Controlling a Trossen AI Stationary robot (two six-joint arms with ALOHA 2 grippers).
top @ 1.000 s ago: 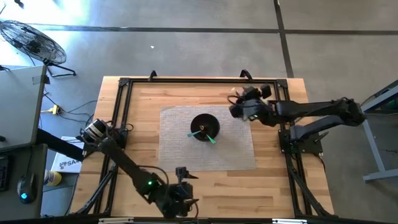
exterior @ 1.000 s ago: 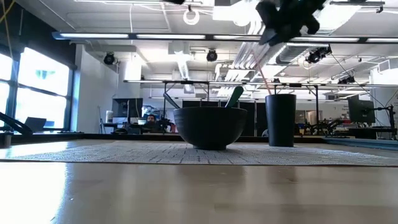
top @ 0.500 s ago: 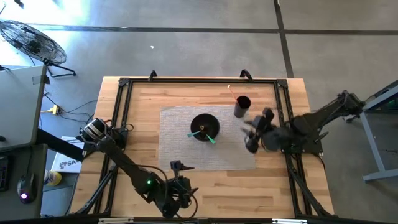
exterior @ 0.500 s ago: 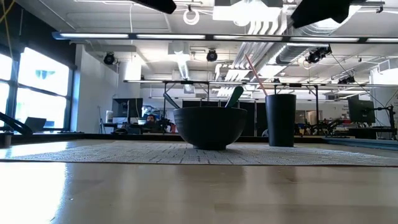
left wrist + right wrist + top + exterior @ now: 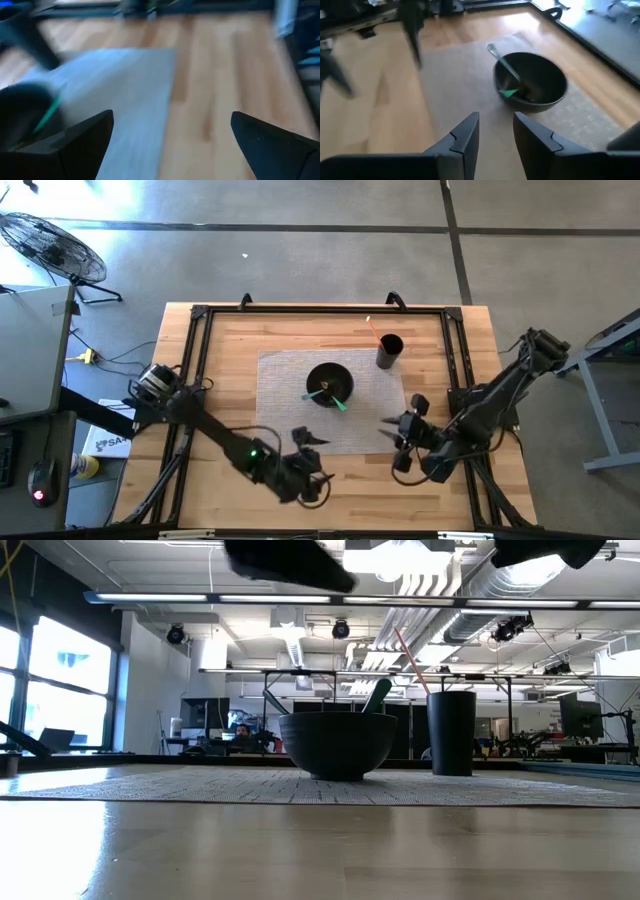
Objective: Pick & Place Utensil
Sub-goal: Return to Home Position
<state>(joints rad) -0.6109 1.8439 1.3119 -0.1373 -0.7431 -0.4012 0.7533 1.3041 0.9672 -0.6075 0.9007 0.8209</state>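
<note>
A black bowl stands on the grey mat with a green utensil leaning on its rim; both also show in the right wrist view. A black cup stands at the mat's far right corner, and a thin pink stick leans in it. My left gripper is open and empty above the mat's near edge. My right gripper is open and empty above the mat's near right corner, pointing toward the bowl.
A black rail frame runs round the wooden table top. Bare wood lies left of the mat and along the near edge. In the low view the bowl and cup stand side by side, and both arms hang high above them.
My right gripper has left the cup and swung toward the table's near edge, ending over the mat's near right corner. The pink stick stays behind, leaning in the cup. My left gripper has gone from the near edge toward the mat and to the right.
</note>
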